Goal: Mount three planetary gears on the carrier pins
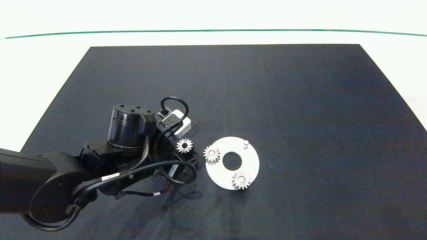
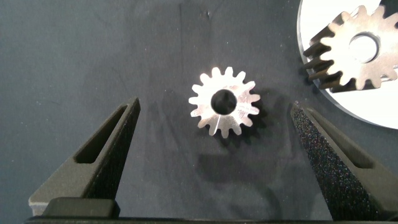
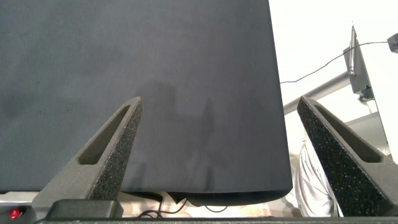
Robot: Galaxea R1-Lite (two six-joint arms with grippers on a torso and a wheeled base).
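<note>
the left gripper (image 2: 214, 134) hangs over the dark mat (image 1: 300, 100) with its jaws spread wide and holding nothing, one foam finger (image 2: 102, 149) on each side of the loose gear (image 2: 222, 101) that lies flat between them. in the head view that loose gear (image 1: 184, 145) sits just beside the white disc (image 1: 250, 166), apart from its rim.

two gears are already seated on the disc: one (image 1: 211, 154) near the rim on the side towards the arm, another (image 1: 241, 180) at the near rim. one bare pin (image 1: 246, 143) stands at the far rim, so by my reckoning only the last gear is left.

what could go wrong: the gear lies flat, so the fingers closing may ride over its teeth or pinch it off-centre and tip it. the seated gear on the arm's side is near, seen large in the left wrist view (image 2: 359, 50); a wide finger coming down could clip it or nudge the disc, which would shift the pin.

there's plenty of open mat beyond the disc and to the right, and the mat's edges are well away. the right gripper (image 3: 217, 155) is parked off by the mat's edge, jaws apart and empty.
</note>
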